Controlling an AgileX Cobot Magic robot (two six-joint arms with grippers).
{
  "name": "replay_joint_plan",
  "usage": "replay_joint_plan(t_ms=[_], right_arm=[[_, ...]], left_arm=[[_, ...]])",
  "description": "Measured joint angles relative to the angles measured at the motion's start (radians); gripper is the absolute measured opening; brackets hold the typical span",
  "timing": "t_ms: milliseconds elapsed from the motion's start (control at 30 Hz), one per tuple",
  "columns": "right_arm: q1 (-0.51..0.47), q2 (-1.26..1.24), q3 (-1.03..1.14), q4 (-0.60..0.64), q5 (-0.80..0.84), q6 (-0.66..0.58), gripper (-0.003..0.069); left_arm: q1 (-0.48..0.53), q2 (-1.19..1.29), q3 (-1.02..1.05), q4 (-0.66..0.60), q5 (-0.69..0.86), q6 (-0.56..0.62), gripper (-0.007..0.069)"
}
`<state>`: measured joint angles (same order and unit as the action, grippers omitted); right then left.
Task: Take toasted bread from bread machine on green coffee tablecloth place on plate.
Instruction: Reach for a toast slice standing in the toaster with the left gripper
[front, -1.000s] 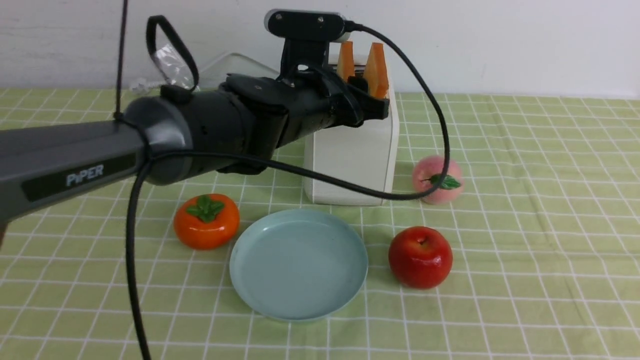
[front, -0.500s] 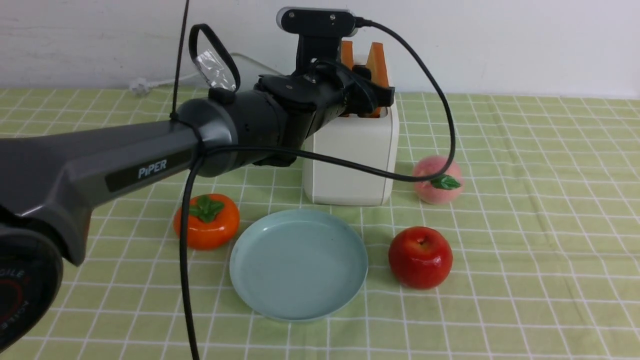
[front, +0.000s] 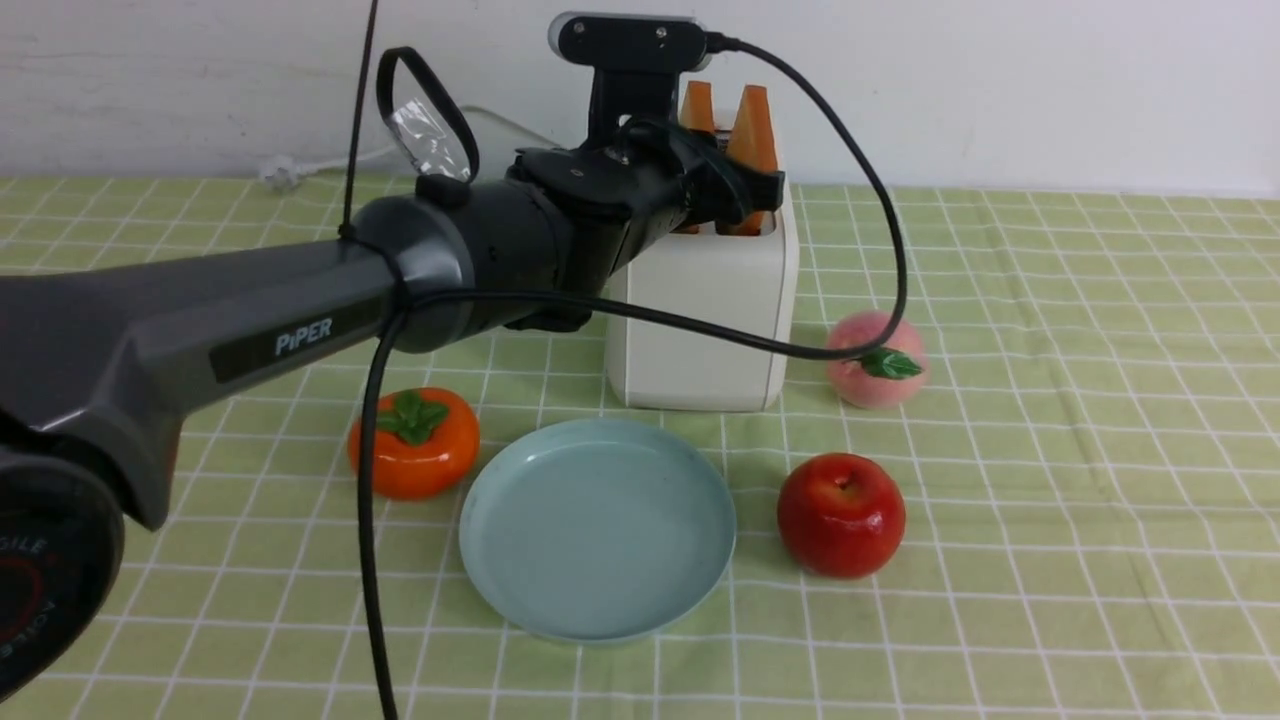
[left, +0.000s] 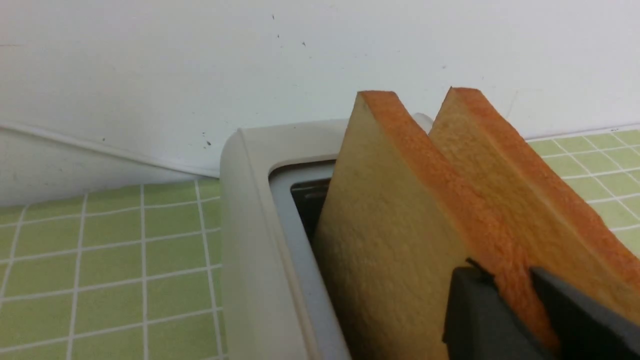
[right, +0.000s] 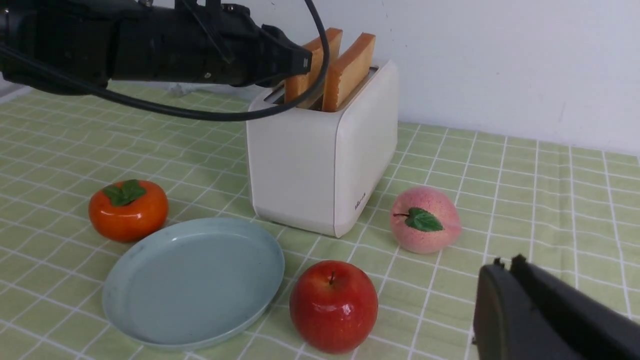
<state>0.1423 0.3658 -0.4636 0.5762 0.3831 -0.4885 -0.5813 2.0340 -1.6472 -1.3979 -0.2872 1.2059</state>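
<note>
Two toasted bread slices (front: 755, 125) stand upright in the slots of the cream-white bread machine (front: 700, 320) on the green coffee tablecloth (front: 1050, 450). My left gripper (front: 740, 195) reaches in from the left at the toaster's top. In the left wrist view it (left: 505, 280) is shut on the orange crust edge of the left slice (left: 400, 225), one finger on each face. The empty blue-grey plate (front: 597, 530) lies in front of the toaster. My right gripper (right: 505, 265) is shut and empty, high over the cloth to the right of the peach, and is out of the front view.
An orange persimmon (front: 412, 442) sits left of the plate, a red apple (front: 841, 514) right of it, and a pink peach (front: 873, 358) beside the toaster's right side. My left arm's black cable (front: 700, 340) hangs across the toaster's front. A white wall stands behind.
My left arm has shifted a little and closed its gripper on the left slice at the toaster's top. Over the last half second it has hardly moved. The fruit and plate stay put.
</note>
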Motion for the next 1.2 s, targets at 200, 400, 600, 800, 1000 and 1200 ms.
replay_joint_plan(t_ms=[200,400,600,800,1000,1200], right_arm=[[0.0,0.0,0.0,0.0,-0.002,-0.001,0.002],[0.0,0.0,0.0,0.045,-0.059,-0.002,0.0022],[0.0,0.0,0.0,0.068,-0.135,-0.002,0.0024],[0.0,0.0,0.0,0.071,-0.135,-0.002,0.0023],[0.0,0.0,0.0,0.075,-0.136,-0.002,0.0015],[0.0,0.0,0.0,0.075,-0.116,-0.006,0.0013]], left_arm=[[0.0,-0.071,0.0,-0.004,0.004,0.001,0.0076],[0.0,-0.13,0.0,-0.035,0.0,0.009,0.0076],[-0.001,-0.201,0.001,-0.259,-0.03,0.193,0.0076],[-0.015,-0.304,0.089,-0.353,-0.122,0.406,0.0076],[-0.059,-0.505,0.302,-0.364,-0.112,0.444,0.0074],[-0.086,-0.697,0.53,-0.364,-0.094,0.445,0.0074]])
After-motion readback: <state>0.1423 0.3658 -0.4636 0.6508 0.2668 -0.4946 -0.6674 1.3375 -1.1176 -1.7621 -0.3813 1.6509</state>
